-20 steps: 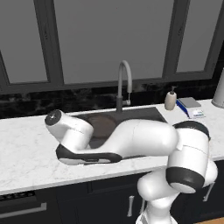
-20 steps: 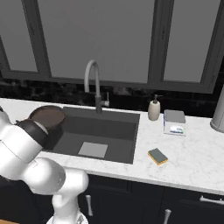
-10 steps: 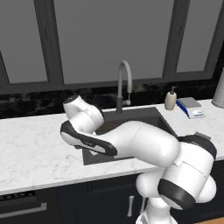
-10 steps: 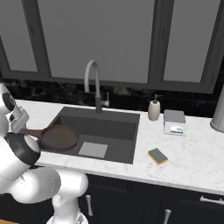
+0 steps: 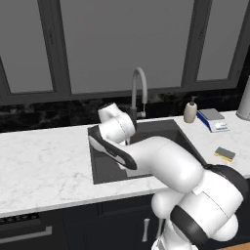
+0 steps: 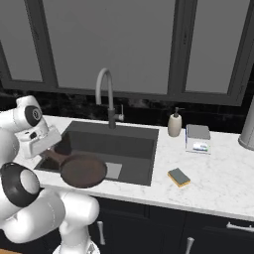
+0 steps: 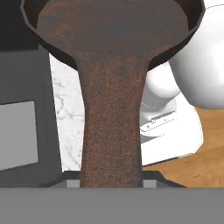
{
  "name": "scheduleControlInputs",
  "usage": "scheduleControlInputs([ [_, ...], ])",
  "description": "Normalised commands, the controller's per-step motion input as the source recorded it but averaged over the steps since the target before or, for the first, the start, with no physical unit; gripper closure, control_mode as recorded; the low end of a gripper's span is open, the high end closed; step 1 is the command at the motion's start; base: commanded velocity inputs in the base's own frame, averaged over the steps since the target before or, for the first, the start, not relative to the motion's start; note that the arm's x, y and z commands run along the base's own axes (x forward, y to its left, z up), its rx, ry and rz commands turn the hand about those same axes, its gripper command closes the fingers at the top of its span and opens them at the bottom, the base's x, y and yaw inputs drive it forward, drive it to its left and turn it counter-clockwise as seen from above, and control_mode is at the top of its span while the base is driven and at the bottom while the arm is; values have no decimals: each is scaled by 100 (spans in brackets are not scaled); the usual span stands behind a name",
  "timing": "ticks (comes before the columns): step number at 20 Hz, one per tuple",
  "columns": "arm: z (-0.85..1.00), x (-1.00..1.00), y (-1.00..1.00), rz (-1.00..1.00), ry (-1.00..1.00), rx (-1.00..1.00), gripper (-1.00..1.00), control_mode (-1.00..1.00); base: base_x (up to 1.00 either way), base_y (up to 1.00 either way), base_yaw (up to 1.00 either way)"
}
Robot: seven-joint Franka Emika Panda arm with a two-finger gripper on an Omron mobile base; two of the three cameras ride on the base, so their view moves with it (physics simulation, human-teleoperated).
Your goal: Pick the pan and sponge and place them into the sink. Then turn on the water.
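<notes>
The dark brown pan (image 6: 83, 171) hangs over the front left part of the sink (image 6: 130, 135), its bowl partly past the front rim. My gripper (image 6: 45, 150) is shut on the pan's handle (image 7: 111, 122), which runs up the hand view to the pan's bowl (image 7: 113, 26). In the left base view my own arm hides much of the sink (image 5: 163, 128) and covers the pan. The yellow and grey sponge (image 6: 178, 177) lies on the counter right of the sink, also seen as the sponge (image 5: 225, 154). No blue stream falls from the grey faucet (image 6: 104, 94).
A beige soap bottle (image 6: 174, 124) and a blue-and-white box (image 6: 198, 139) stand behind the sponge. A grey vessel (image 6: 248, 124) sits at the far right. White marble counter (image 5: 44, 156) stretches left of the sink. Dark windows run behind the faucet (image 5: 139, 88).
My arm has swung right from over the left counter to the sink, carrying the pan along. The pan now hangs nearer the sink's front edge and lower.
</notes>
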Motion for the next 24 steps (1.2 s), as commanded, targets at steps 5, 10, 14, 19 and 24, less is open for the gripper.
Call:
scheduleControlInputs([
  [5,-9,13,-58,-28,-2,-24,100,-100,0,0,0],
  [10,-2,44,-33,-6,-10,-24,100,-100,0,0,0],
  [14,-7,53,-16,0,-9,-17,100,-100,0,0,0],
  [19,-14,35,-2,0,-14,-7,100,-100,0,0,0],
  [24,-33,34,0,0,-24,-2,100,-100,0,0,0],
])
